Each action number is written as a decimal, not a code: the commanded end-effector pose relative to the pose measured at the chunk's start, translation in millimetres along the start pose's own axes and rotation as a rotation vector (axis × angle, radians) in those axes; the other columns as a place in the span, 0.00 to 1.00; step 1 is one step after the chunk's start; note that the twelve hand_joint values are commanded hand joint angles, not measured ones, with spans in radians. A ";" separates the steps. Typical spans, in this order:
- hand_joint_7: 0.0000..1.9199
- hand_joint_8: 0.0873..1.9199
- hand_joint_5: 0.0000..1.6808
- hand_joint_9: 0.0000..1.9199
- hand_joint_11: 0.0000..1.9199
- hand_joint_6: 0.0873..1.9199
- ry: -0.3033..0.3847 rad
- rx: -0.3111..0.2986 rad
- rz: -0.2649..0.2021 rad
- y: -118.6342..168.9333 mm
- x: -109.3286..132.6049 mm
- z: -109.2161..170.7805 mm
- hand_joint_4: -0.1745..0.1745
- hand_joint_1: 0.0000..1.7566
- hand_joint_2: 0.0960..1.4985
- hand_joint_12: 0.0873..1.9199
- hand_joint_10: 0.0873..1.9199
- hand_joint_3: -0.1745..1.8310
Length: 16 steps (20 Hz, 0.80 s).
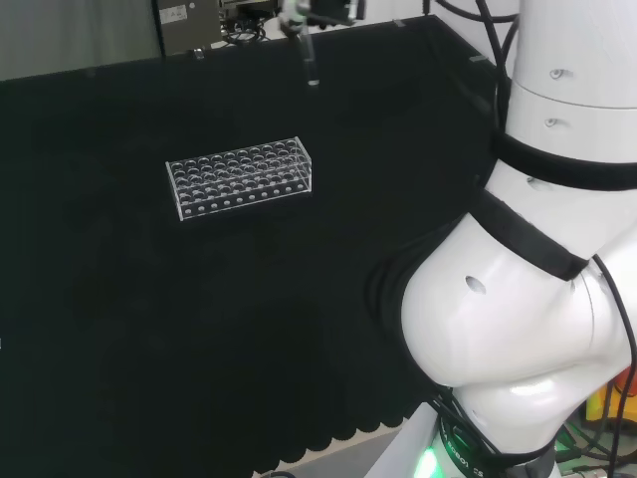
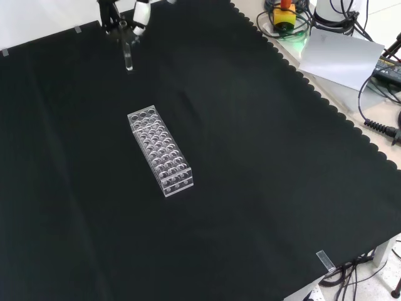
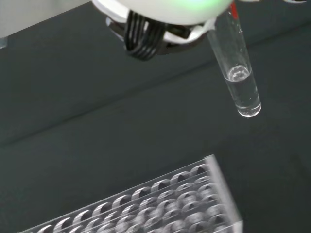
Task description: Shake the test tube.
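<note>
A clear test tube hangs in the air above the far part of the cloth, held at its upper end by my hand. In the front view the hand sits at the upper left with the tube pointing down beneath it. The wrist view shows the tube close up, slightly tilted, with a little clear liquid in its rounded bottom, below a blurred part of the hand. A clear plastic tube rack stands on the cloth, apart from the tube.
The arm's white links take up the right of the head view. Beyond the cloth's scalloped edge in the front view lie a yellow and red button box, a grey sheet and cables.
</note>
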<state>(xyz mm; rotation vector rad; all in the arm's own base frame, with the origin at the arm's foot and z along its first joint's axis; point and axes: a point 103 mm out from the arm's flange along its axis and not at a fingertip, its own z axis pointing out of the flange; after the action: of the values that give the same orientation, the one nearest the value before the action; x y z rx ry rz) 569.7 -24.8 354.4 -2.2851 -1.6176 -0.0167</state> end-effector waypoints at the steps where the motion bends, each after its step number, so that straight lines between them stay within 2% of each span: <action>1: 0.86 0.29 0.77 0.80 0.56 0.28 -0.006 -0.019 0.037 2.1 -15.4 -5.3 0.00 0.69 0.42 0.54 0.28 0.39; 5: 0.86 0.29 0.77 0.80 0.56 0.28 0.009 -0.002 0.000 -2.1 8.2 3.8 0.00 0.69 0.42 0.54 0.28 0.39; 8: 0.86 0.29 0.77 0.80 0.56 0.28 0.024 0.025 -0.048 -6.8 37.6 16.0 0.00 0.69 0.42 0.54 0.28 0.39; 16: 0.86 0.29 0.77 0.80 0.56 0.28 0.055 0.100 -0.223 -28.0 134.8 47.4 0.00 0.69 0.42 0.54 0.28 0.39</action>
<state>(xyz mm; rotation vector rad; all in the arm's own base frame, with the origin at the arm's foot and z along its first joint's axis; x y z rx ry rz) 579.6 56.3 346.0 -2.1419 -1.7130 -0.0355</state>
